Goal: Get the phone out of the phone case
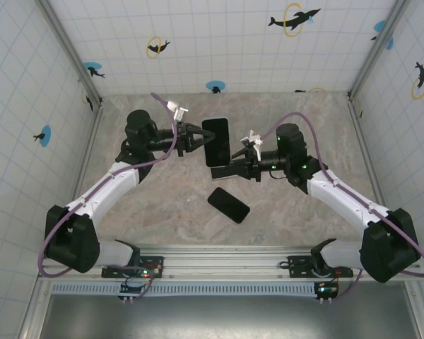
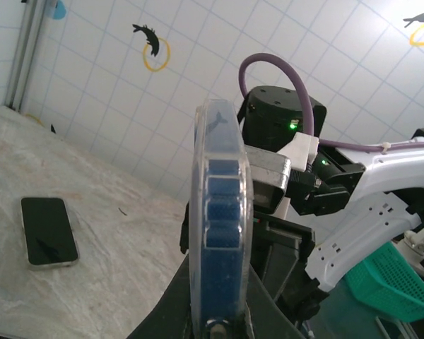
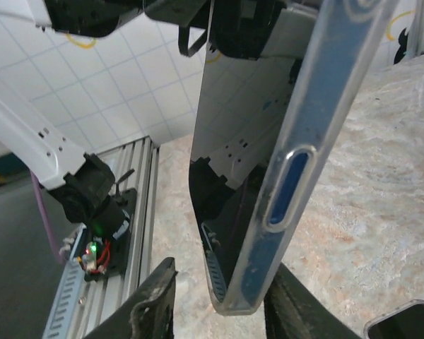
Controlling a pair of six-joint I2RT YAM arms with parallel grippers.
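From above, the left gripper (image 1: 198,138) pinches the clear blue-tinted phone case (image 1: 216,140) aloft with the phone in it, and another flat black phone (image 1: 228,205) lies bare on the mottled stone-look table (image 1: 148,212). At the left wrist, the case (image 2: 219,233) stands edge-on, clamped. At the right wrist, the right gripper (image 3: 222,311) sits open astride the case's lower end.

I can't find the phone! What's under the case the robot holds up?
The phone is still in the case; another phone lies flat on the table, below and slightly nearer than the lifted case. The table beneath it is covered.
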